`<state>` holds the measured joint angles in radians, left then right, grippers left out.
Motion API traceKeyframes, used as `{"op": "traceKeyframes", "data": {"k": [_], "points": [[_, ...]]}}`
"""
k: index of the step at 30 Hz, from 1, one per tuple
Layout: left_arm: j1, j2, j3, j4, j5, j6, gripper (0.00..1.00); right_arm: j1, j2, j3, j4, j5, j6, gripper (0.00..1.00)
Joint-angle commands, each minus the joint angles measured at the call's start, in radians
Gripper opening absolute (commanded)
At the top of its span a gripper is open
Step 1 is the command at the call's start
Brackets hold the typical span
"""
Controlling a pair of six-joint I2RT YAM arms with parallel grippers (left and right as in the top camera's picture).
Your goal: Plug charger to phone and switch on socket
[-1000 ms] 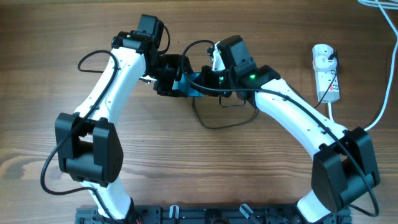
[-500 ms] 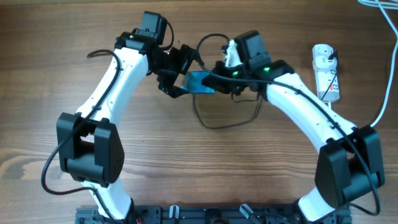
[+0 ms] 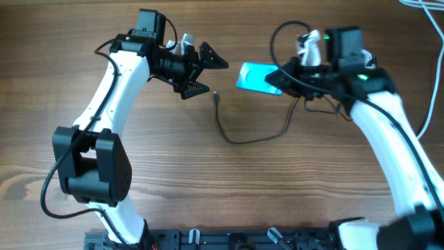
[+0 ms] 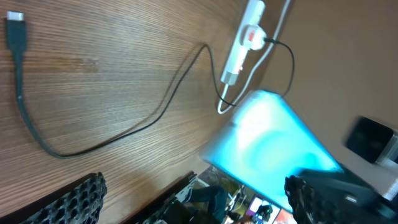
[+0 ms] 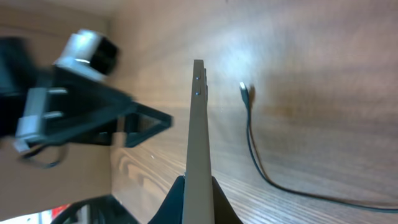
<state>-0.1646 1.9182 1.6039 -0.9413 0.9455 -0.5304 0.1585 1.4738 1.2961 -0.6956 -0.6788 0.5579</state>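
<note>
My right gripper [image 3: 279, 81] is shut on the right end of the teal-screened phone [image 3: 255, 77] and holds it above the table. In the right wrist view the phone [image 5: 198, 118] shows edge-on between the fingers [image 5: 198, 194]. My left gripper [image 3: 214, 75] is open and empty, left of the phone and apart from it. It frames the blurred phone [image 4: 267, 140] in the left wrist view [image 4: 205, 202]. The black charger cable [image 3: 239, 140] lies curved on the table with its plug tip [image 3: 216, 96] free. The tip also shows in both wrist views [image 4: 15, 28] [image 5: 244, 92]. The white socket [image 4: 241, 40] shows with its red switch; in the overhead view my right arm hides it.
A thick white cord [image 3: 435, 31] runs along the table's far right edge. The left arm's base [image 3: 164, 238] stands at the front left. Bare wood table [image 3: 229, 194] lies in front of the cable loop.
My right gripper has carried the phone up and to the right. My left gripper has turned and risen a little, and is open. The plug tip now lies uncovered.
</note>
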Motion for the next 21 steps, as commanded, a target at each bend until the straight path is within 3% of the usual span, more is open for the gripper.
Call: {"op": "traceKeyframes", "data": {"k": [1,3,5,10,12,17,21], "points": [[0.005,-0.024,0.019,-0.002,0.057,0.068,1.0,-0.058,-0.171,-0.118,0.047,-0.007,-0.003,0.04],[0.005,-0.024,0.019,-0.002,0.057,0.068,1.0,-0.097,-0.278,-0.26,0.128,-0.011,0.062,0.04],[0.005,-0.024,0.019,-0.005,0.057,0.068,1.0,-0.13,-0.417,-0.465,0.305,-0.01,0.227,0.04],[0.001,-0.024,0.019,-0.005,0.057,0.067,1.0,-0.1,-0.558,-0.716,0.621,0.129,0.631,0.04],[-0.007,-0.024,0.019,-0.004,0.057,0.067,0.99,-0.051,-0.551,-0.737,0.681,0.227,0.749,0.04],[-0.035,-0.024,0.019,0.008,0.066,0.042,0.98,0.138,-0.432,-0.736,0.964,0.406,0.832,0.04],[-0.041,-0.024,0.019,0.082,0.189,-0.016,0.96,0.237,-0.313,-0.736,1.109,0.545,0.898,0.04]]}}
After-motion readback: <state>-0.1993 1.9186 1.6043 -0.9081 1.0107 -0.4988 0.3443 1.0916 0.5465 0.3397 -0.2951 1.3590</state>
